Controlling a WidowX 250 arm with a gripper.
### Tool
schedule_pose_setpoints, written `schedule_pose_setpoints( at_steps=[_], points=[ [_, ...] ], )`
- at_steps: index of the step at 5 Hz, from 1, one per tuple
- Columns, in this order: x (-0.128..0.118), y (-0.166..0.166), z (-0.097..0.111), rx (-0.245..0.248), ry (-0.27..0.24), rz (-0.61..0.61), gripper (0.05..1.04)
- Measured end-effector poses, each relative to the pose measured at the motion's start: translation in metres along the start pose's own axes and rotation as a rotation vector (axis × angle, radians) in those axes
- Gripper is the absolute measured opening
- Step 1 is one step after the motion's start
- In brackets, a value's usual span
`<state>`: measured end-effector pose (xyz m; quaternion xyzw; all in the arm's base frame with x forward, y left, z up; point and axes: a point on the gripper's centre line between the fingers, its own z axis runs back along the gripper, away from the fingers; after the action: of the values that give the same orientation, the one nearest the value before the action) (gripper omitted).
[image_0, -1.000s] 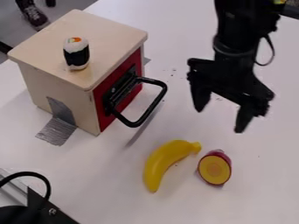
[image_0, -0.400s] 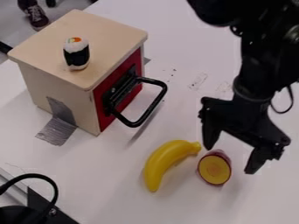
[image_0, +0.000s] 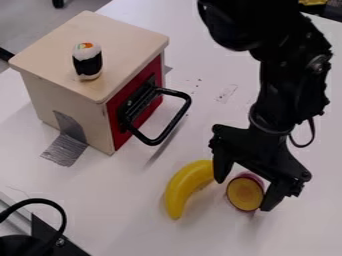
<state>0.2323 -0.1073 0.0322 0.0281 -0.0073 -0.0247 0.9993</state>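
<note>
Gripper (image_0: 244, 194), one: hanging low on the handle side of the box (image_0: 120, 40), farther out than the banana, its fingers standing wide apart and straddling the root. Root (image_0: 245, 194), one, cut face showing yellow: lying on the table (image_0: 120, 210), well out from the box's red front (image_0: 155, 68), and sitting between the fingertips; whether either finger is touching it, cannot tell. Banana (image_0: 180, 187), one, yellow: lying between box and root, its stem end passing behind the nearer finger. Handle (image_0: 175, 122), one, black: jutting from the box's red front. Sushi (image_0: 87, 62), one: standing upright on top of the box. Tape (image_0: 65, 150), grey: running from the box's side down to the table. Progress, as judged: the lining-up over the root is looking all but complete; the closing is seemingly outstanding, and the root, resting out from the box, is awaiting any lifting or moving.
</note>
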Motion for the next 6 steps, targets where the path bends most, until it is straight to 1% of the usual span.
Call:
schedule_pose_setpoints(
  at_steps=[1,2,3,4,5,6],
  points=[
    [-0.004,-0.003,-0.015,-0.008,0.05,-0.005,0.999],
    [-0.004,-0.007,-0.029,-0.009,0.088,-0.017,0.98],
    [-0.002,-0.007,-0.034,-0.014,0.088,-0.03,0.863],
    [0.0,-0.006,-0.033,-0.007,0.078,-0.029,0.57],
    [0.004,-0.007,-0.024,-0.003,0.045,-0.043,0.287],
    [0.009,-0.007,-0.008,-0.008,0.007,-0.05,0.105]
  ],
)
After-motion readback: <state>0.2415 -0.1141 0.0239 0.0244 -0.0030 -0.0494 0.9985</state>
